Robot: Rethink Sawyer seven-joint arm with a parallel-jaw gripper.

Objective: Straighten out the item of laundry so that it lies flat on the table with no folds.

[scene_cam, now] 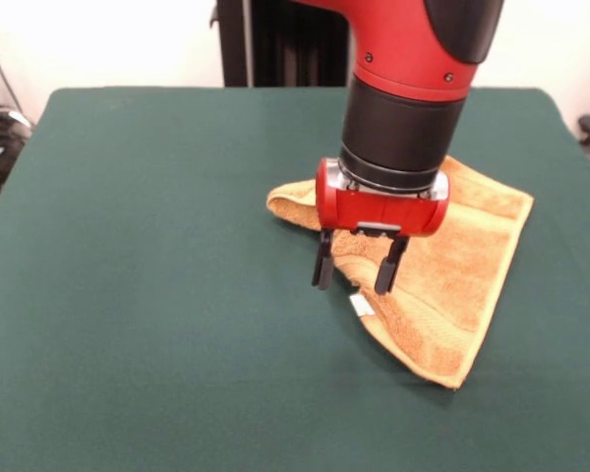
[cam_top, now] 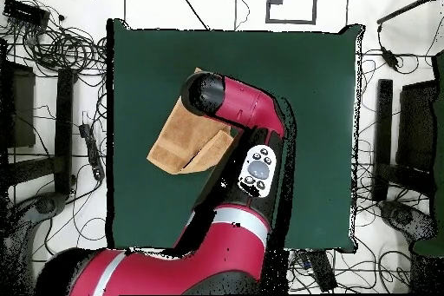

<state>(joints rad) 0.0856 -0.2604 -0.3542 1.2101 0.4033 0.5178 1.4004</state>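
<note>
Front view, near to far; the table [scene_cam: 157,324], covered in dark green felt-like cloth with a matte nap, runs bare across the near and left areas; right of centre lies the item of laundry [scene_cam: 462,265], an orange-yellow terry towel folded on itself into a rough triangle, its near corner pointing toward the viewer, a woven border band running up its right edge, a small white tag [scene_cam: 361,306] at its left edge; the looped pile looks soft and limp, so the towel is judged light, without stiffness, likely to drape and drag rather than slide as a sheet, the felt beneath adding friction; the best hold is judged to be the free corner or hem of the upper layer, pinched thin so that only one ply lifts; directly above the towel's left part hangs the gripper [scene_cam: 356,265], two slim black fingers [scene_cam: 323,264] standing apart, nothing between them, tips several centimetres clear above the cloth; behind, the red housing and black wrist of the arm [scene_cam: 413,69]; the overhead view shows the towel's doubled layers left of the arm
</note>
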